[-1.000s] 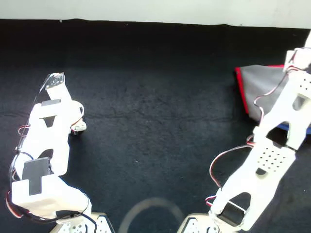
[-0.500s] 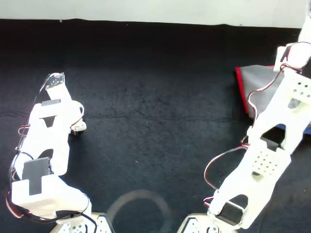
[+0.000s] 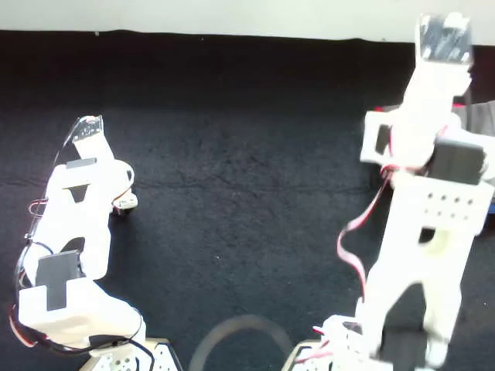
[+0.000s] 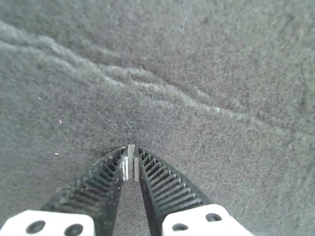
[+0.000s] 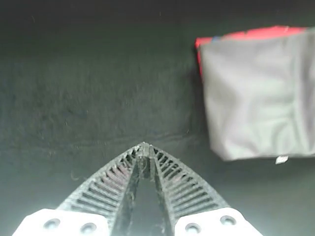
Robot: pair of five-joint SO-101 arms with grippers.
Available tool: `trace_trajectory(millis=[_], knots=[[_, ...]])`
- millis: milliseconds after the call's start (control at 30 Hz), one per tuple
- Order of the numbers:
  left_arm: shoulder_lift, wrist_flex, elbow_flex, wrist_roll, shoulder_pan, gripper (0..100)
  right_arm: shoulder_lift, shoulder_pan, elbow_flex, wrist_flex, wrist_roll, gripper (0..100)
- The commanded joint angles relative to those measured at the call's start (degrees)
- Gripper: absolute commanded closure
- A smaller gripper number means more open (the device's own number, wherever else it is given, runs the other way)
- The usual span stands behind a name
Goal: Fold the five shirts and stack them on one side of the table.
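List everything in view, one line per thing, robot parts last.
cloth: one, black, covers the table, creased in places.
wall: one strip, white, beyond the table's far edge.
grey shirt: one, grey, folded, at the table's right side.
red layer: one edge, red, sticking out from under the grey shirt.
left arm: one, white, over the table's left side.
right arm: one, white, in front of the shirts.
left tool: one, black, shut, over bare cloth.
right tool: one, black, shut, empty, beside the grey shirt.

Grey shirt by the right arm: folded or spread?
Folded. The grey fabric shirt lies as a compact rectangle with straight edges on the black table cloth.
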Motion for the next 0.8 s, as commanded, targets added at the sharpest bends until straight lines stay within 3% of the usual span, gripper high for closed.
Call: trace_trajectory(millis=[0, 100, 267, 600, 667, 767], knots=[[0.2, -0.3, -1.5, 0.6, 0.7, 99, -15.8, -0.6, 32.2, -17.2, -0.6, 99.1], [0.2, -0.3, -1.5, 0.6, 0.7, 99, -24.1, -0.6, 53.0, -29.5, -0.5, 99.1], [0.2, -0.3, -1.5, 0.6, 0.7, 99, -29.9, -0.6, 73.5, -37.6, -0.3, 99.1], [0.1, 0.0, -1.5, 0.4, -0.1, 99, -33.6, -0.5, 95.1, -56.9, -0.6, 99.1], [-0.4, 1.4, -1.9, 0.4, -2.9, 99, -33.6, -0.3, 96.7, -57.2, -0.6, 99.1], [0.0, 9.8, -6.9, 0.2, -10.0, 98, -33.6, -0.6, 96.8, -57.2, -0.6, 99.1]])
